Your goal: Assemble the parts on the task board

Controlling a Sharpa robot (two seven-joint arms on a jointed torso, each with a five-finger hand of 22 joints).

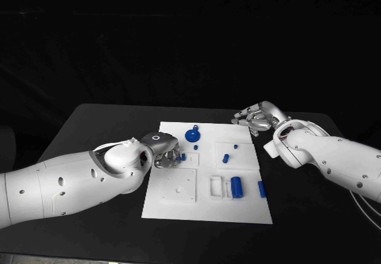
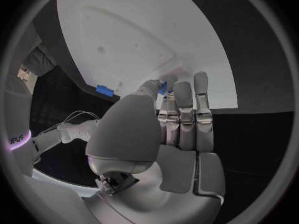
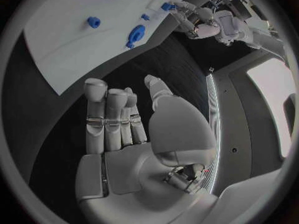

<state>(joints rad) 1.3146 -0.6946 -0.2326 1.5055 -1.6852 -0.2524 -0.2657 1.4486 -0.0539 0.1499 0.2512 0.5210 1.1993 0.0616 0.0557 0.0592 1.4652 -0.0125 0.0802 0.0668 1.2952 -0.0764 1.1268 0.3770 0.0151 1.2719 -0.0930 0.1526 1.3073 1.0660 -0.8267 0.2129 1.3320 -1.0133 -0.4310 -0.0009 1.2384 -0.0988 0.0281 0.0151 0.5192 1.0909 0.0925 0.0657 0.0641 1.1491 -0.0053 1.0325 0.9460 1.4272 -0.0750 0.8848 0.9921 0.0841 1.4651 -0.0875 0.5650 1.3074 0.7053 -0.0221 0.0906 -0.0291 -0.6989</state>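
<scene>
1. A black table [image 1: 95, 118] stands against a dark background, with the white board [image 1: 208, 212] in its middle.
2. The left arm [image 1: 55, 184] comes in from the left, and its hand [image 1: 163, 149] is over the board's left edge.
3. In the left wrist view the left hand's fingers [image 2: 185, 112] lie close together and reach down to the board, with a small blue peg [image 2: 163, 87] at their tips by the thumb; whether the hand grips that peg I cannot tell.
4. In the head view that peg [image 1: 183, 157] sits just right of the left hand.
5. Right of it is a blue round part [image 1: 193, 135] near the board's far edge, and a small blue piece [image 1: 196, 147] lies just in front of it.
6. Further right lie a blue pin [image 1: 226, 159] and a smaller blue bit [image 1: 235, 147].
7. In the board's near row a blue cylinder [image 1: 237, 185] sits right of a white frame, and another blue piece [image 1: 261, 188] lies near the right edge.
8. The right hand [image 1: 258, 119] hovers at the board's far right corner; the right wrist view shows its fingers [image 3: 107, 117] straight and side by side, thumb apart, holding nothing.
</scene>
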